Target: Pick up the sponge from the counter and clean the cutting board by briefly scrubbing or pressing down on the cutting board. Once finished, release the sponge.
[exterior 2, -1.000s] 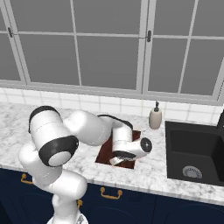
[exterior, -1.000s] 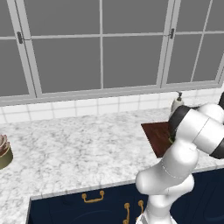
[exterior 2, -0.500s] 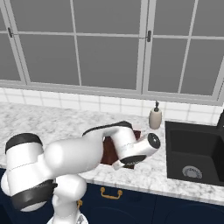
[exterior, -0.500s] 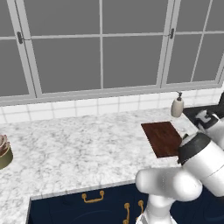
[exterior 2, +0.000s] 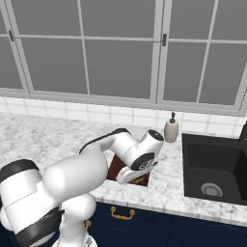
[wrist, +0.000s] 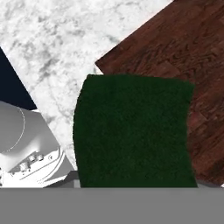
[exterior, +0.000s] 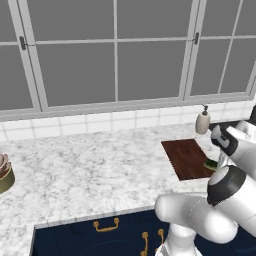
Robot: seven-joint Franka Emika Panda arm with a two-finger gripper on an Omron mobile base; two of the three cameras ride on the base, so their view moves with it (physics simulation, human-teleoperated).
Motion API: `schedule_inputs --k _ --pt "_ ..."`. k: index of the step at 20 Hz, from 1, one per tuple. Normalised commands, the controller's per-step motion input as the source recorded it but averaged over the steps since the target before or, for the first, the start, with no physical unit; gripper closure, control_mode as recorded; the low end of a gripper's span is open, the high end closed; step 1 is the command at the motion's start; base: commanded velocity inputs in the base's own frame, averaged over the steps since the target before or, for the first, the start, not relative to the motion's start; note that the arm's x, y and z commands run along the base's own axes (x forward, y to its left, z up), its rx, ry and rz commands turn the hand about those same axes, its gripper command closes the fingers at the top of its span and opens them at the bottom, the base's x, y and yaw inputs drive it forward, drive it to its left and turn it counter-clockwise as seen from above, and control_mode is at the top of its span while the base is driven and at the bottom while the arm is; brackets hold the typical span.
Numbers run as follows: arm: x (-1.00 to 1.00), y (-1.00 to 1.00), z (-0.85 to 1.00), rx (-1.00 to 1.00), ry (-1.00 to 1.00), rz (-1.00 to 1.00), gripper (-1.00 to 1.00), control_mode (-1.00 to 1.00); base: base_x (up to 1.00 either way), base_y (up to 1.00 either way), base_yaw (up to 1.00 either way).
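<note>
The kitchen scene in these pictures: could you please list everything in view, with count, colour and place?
sponge: one, dark green top, at the cutting board's near corner, partly over the counter.
cutting board: one, dark reddish-brown wood, on the counter left of the sink.
counter: one, white-grey marble, above navy cabinets with gold handles.
soap dispenser: one, beige, by the tiled wall.
sink: one, black, at the counter's right.
potted plant: one, pinkish-green, far left.
windows: grey-framed, behind the counter.
arm: one, white, bent low over the board.
</note>
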Motion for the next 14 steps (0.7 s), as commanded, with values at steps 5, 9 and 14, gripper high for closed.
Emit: schedule_inputs --k 5,9,14 --pt "0.00 -0.43 -0.01 -0.09 0.23 -0.03 1.00 -1.00 0.00 0.00 0.00" --pt "0.00 -0.66 0.00 -0.08 0.34 -0.05 1.00 -1.00 0.00 0.00 0.00" --pt "0.00 -0.21 -0.30 -0.03 0.09 -0.01 1.00 -1.00 0.00 0.00 0.00"
